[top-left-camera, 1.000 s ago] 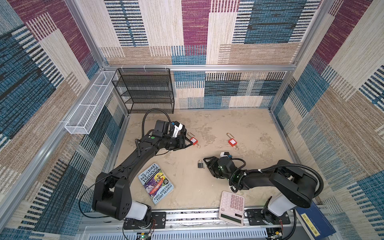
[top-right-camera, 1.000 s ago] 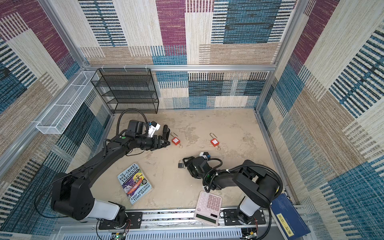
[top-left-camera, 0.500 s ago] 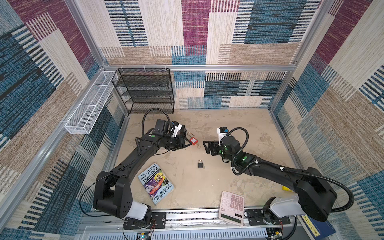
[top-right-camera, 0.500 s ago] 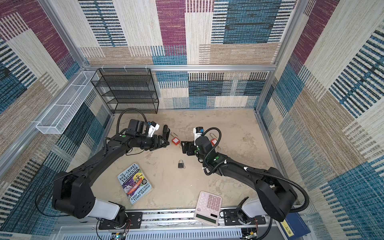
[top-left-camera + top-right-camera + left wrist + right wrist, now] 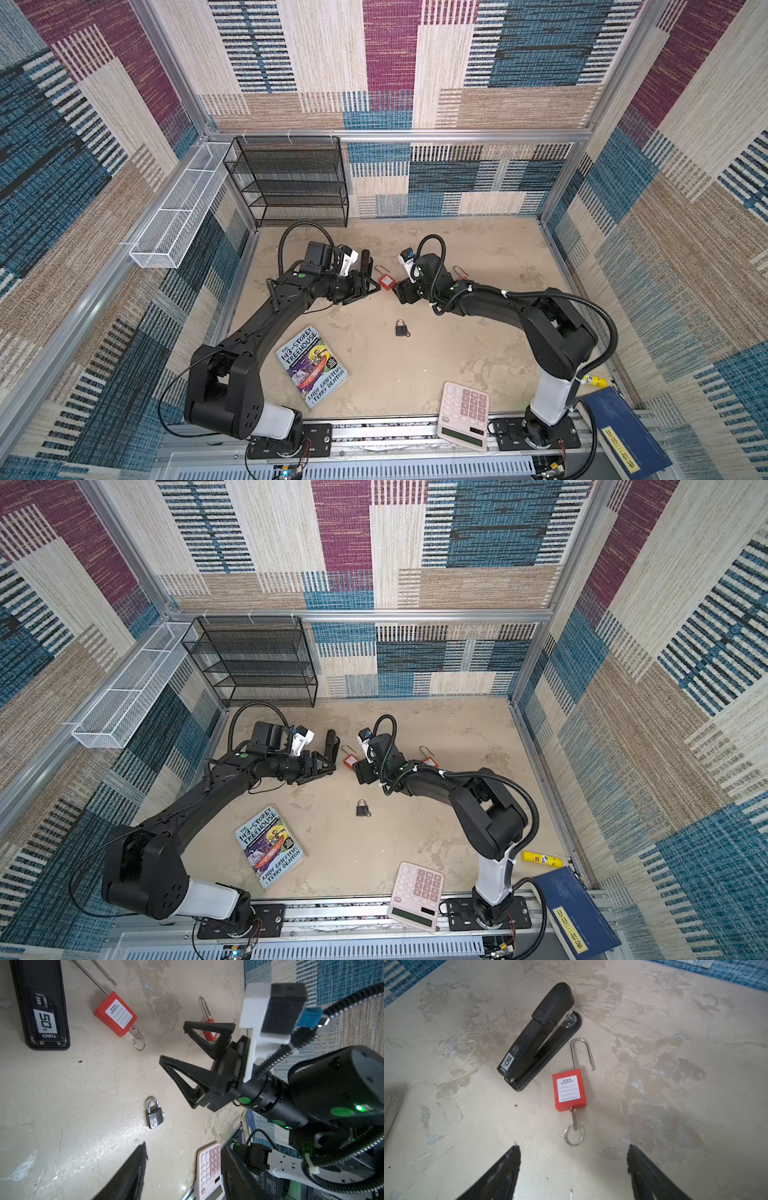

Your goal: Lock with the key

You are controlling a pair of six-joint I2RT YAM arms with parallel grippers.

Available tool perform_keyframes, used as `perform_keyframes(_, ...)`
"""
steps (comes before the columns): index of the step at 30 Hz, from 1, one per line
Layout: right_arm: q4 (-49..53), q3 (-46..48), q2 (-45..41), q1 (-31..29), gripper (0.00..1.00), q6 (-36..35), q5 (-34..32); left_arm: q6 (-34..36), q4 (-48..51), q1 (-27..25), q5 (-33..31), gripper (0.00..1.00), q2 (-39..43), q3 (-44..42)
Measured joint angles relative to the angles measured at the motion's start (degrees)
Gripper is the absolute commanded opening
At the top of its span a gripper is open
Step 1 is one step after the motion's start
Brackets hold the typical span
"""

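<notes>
1. The red padlock lies on the desk beside the stapler, shackle open, key in its base.
2. Your right end effector has swung over from the black padlock, wide open and empty, so the key is likely next.
3. The left end effector hovers alongside, part-open and empty.

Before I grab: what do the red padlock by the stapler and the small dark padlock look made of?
Red padlock: the body looks like matte moulded plastic, uniform red with rounded edges; its shackle is shiny bare metal. Small dark padlock: probably metal, with a dark grey speckled finish that catches glints.
</notes>
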State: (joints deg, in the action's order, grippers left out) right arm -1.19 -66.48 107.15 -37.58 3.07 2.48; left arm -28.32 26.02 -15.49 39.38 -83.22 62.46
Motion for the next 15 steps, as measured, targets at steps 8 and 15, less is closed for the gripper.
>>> perform_keyframes(8,5.44,-8.83,9.42,1.36,0.78,-2.12,3.19,0.00,0.17,0.74,0.42,0.59,0.09,-0.76)
perform_keyframes(15,7.91,-14.27,14.51,2.14,0.72,-3.87,5.92,-0.22,-0.13,0.85,1.53,0.59,0.09,-1.62)
